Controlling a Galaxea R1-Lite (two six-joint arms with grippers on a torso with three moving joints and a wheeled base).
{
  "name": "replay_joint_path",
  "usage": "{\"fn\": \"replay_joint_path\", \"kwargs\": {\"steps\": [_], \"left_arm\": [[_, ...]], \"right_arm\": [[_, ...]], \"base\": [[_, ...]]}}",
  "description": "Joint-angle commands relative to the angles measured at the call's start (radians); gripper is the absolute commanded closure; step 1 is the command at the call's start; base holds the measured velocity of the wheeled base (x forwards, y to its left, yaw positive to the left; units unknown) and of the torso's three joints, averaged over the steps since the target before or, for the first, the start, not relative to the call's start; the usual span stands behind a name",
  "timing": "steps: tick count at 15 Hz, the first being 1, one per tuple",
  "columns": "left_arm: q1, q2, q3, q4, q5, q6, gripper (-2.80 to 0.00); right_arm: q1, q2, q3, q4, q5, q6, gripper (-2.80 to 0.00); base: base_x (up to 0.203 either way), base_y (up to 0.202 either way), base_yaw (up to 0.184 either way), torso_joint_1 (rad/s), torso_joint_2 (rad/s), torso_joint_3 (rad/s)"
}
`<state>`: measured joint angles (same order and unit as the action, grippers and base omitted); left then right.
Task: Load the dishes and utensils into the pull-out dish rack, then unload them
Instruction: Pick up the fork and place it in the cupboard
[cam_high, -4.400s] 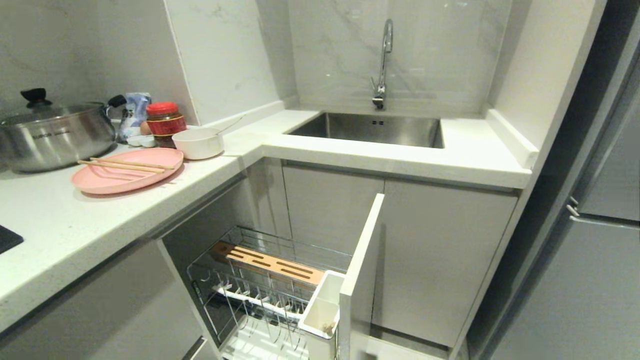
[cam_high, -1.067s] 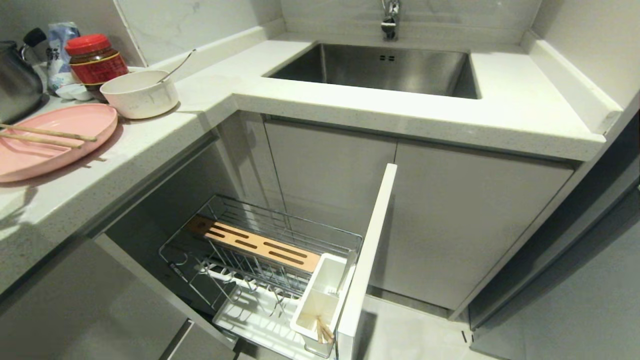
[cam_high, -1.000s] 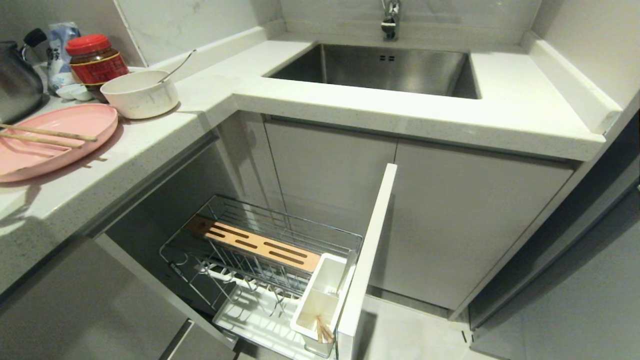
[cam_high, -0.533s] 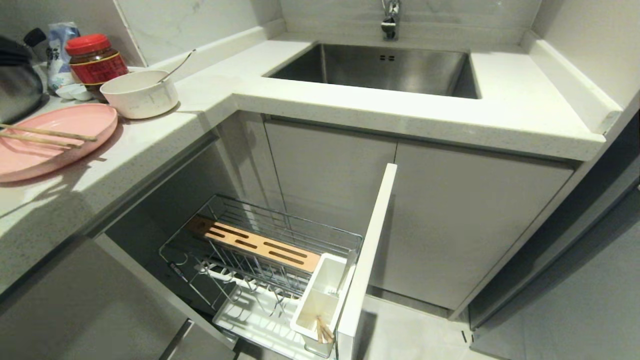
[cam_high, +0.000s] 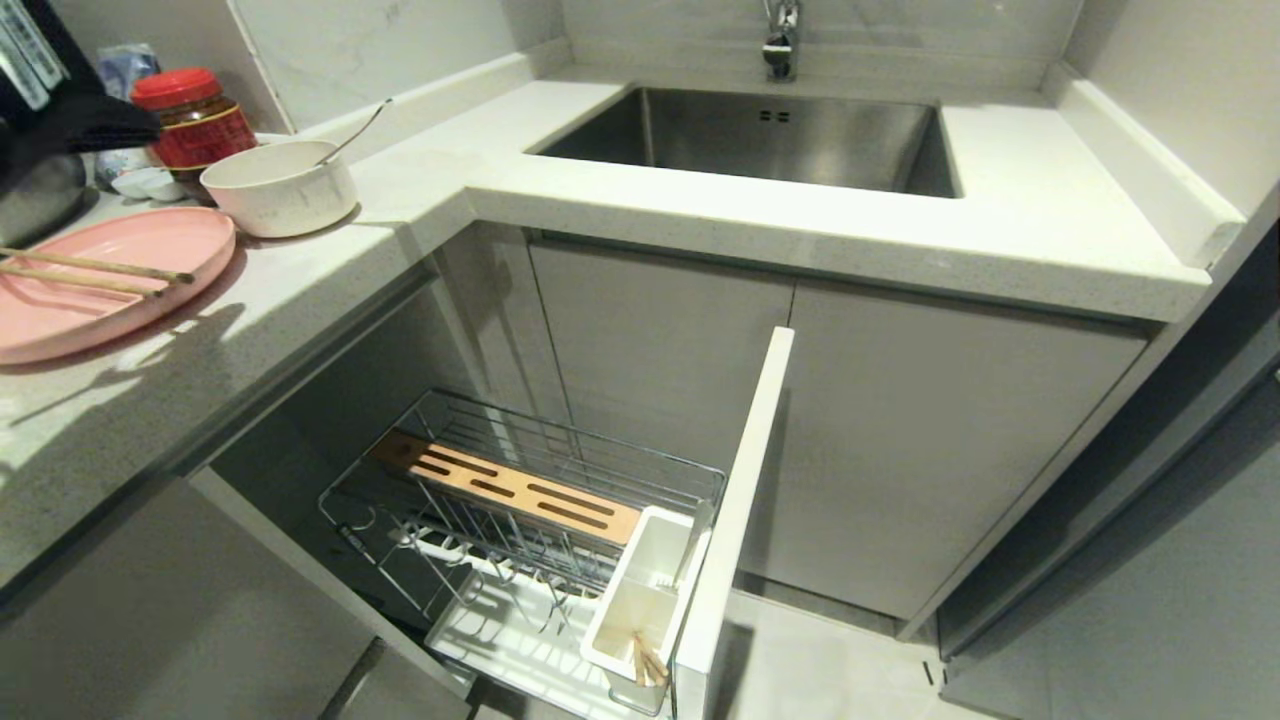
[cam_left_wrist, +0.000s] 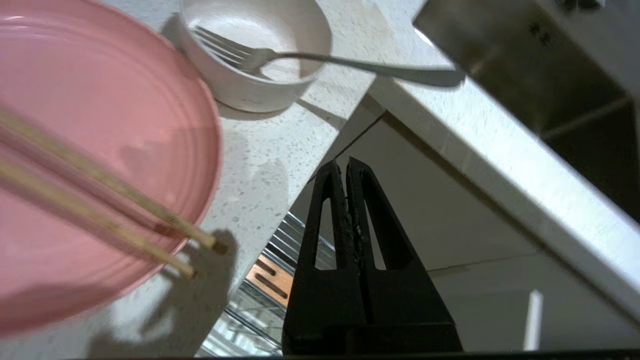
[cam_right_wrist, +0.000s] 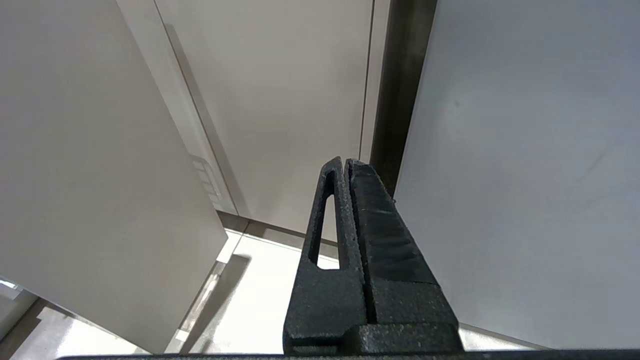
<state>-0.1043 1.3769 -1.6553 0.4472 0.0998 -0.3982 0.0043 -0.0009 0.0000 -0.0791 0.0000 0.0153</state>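
left gripper (cam_left_wrist: 345, 167): fingers pressed together, empty; above the countertop (cam_high: 300, 290) edge, near the plate
right gripper (cam_right_wrist: 345, 165): clenched, empty; parked low beside cabinet doors (cam_right_wrist: 280, 100)
plate (cam_high: 100, 280): pink, on the countertop; chopsticks (cam_high: 95, 272) lying across it
bowl (cam_high: 280, 185): cream, just beside the plate; fork (cam_left_wrist: 300, 56) resting in it, handle over the rim
dish rack (cam_high: 520, 530): pulled out under the counter; wooden strip (cam_high: 505, 487) on top; cutlery box (cam_high: 640, 610) by the front panel (cam_high: 735, 520)
sink (cam_high: 750, 135): behind, in the corner
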Motion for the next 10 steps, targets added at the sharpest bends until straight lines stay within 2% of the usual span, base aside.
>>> {"fn": "replay_joint_path", "kwargs": {"steps": [1, 3, 4, 6, 7, 10], "left_arm": [[-0.043, -0.040, 0.138, -0.151, 0.001, 0.229, 0.00], [-0.063, -0.047, 0.197, -0.247, 0.000, 0.424, 0.00], [-0.068, -0.047, 0.207, -0.287, -0.002, 0.494, 0.00], [-0.077, -0.047, 0.209, -0.327, -0.003, 0.587, 0.00], [-0.079, -0.044, 0.215, -0.335, -0.002, 0.669, 0.00], [-0.080, -0.035, 0.227, -0.338, 0.003, 0.810, 0.00]], "right_arm": [[0.000, 0.001, 0.026, -0.001, 0.000, 0.000, 0.00], [0.000, 0.001, 0.026, -0.001, 0.000, 0.000, 0.00], [0.000, 0.001, 0.026, -0.001, 0.000, 0.000, 0.00], [0.000, 0.001, 0.026, -0.001, 0.000, 0.000, 0.00], [0.000, 0.001, 0.026, -0.001, 0.000, 0.000, 0.00], [0.000, 0.001, 0.026, -0.001, 0.000, 0.000, 0.00]], "base": [[0.000, 0.000, 0.000, 0.000, 0.00, 0.000], [0.000, 0.000, 0.000, 0.000, 0.00, 0.000], [0.000, 0.000, 0.000, 0.000, 0.00, 0.000], [0.000, 0.000, 0.000, 0.000, 0.00, 0.000], [0.000, 0.000, 0.000, 0.000, 0.00, 0.000], [0.000, 0.000, 0.000, 0.000, 0.00, 0.000]]}}
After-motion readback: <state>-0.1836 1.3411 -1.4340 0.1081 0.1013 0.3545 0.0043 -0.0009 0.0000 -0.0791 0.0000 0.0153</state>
